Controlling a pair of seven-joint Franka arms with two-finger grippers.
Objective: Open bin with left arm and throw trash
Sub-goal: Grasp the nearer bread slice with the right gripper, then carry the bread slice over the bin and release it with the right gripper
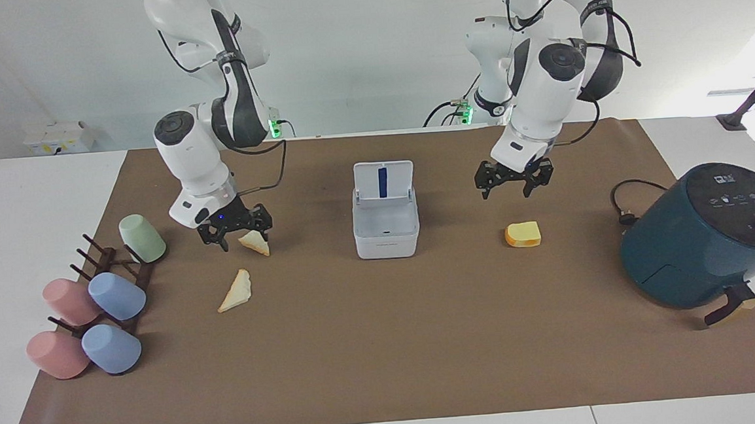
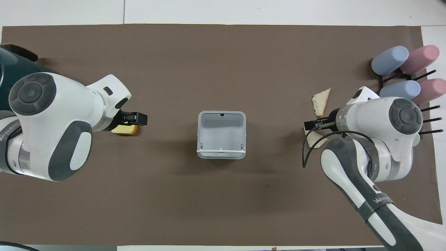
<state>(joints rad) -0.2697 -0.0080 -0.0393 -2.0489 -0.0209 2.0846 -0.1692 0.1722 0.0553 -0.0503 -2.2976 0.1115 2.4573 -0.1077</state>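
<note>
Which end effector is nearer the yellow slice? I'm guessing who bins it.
Left. The left end effector hovers open well above the yellow slice; the right end effector is at a bread triangle.

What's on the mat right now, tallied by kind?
White bread triangles with tan crust: 2
Yellow-orange chunky slice: 1
Small white plastic bin, lid up: 1
Pastel plastic cups on the dark rack: 5
Dark-teal round appliance: 1
Total: 10
</note>
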